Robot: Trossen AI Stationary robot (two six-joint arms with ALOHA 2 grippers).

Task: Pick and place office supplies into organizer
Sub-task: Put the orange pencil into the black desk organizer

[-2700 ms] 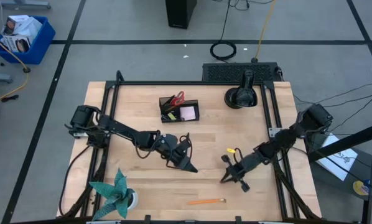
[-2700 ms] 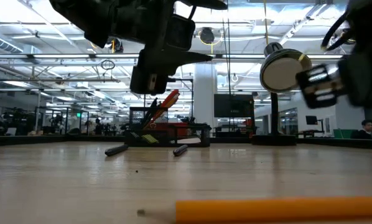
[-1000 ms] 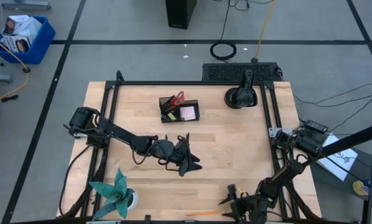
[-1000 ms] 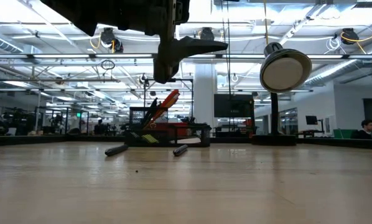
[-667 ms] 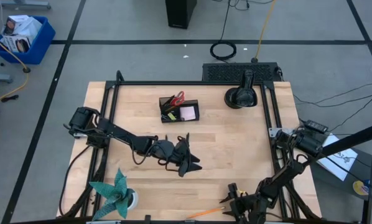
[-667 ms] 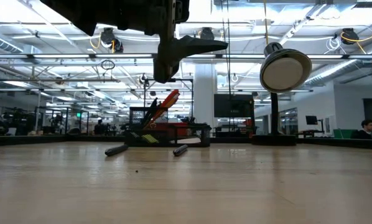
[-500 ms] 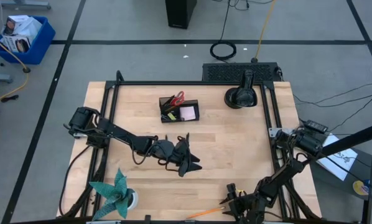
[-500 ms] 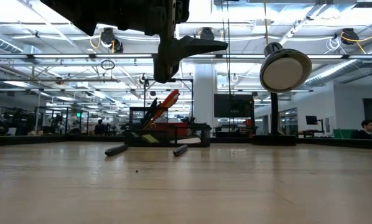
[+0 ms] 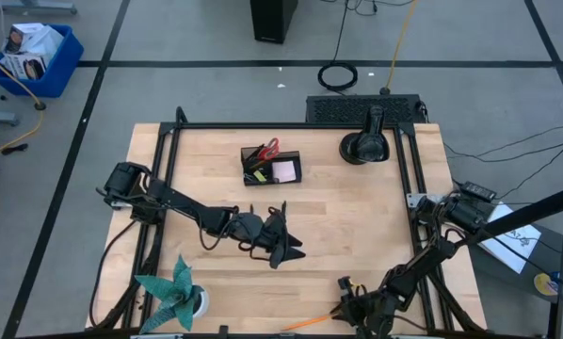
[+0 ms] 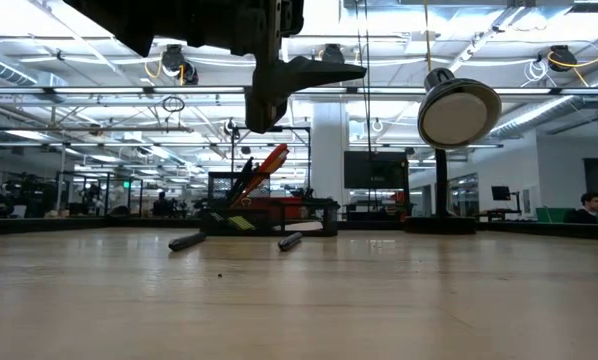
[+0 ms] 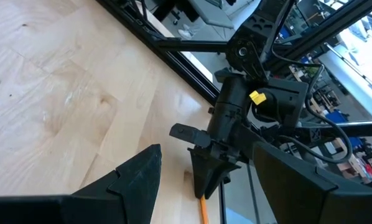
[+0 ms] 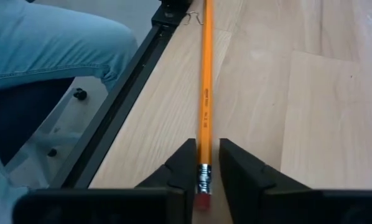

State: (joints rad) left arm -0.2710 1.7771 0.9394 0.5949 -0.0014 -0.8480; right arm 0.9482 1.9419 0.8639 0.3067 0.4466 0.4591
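Pencil [image 12: 205, 93] and right gripper [image 12: 203, 167] are the pair that matters: the orange shaft runs straight out ahead between the two dark fingers, its long axis in line with the way the gripper points, and the pink eraser end sits back between the fingertips while the sharpened end points away toward the black frame rail at the table's near edge. The fingers are closed to a narrow slot that pinches the shaft near the metal band, so I judge the pencil held. From above, the right gripper [image 9: 349, 309] is low at the table's front edge and the pencil [image 9: 305, 325] sticks out toward the left side. The organizer [image 9: 271, 167] stands well apart, near the back of the table, with red scissors [image 9: 270, 147] upright in its cup and a pink pad [image 9: 284, 170] in its tray. The left gripper [image 9: 287, 244] hangs over the table's middle, nearer the organizer, its fingers spread wide and empty.
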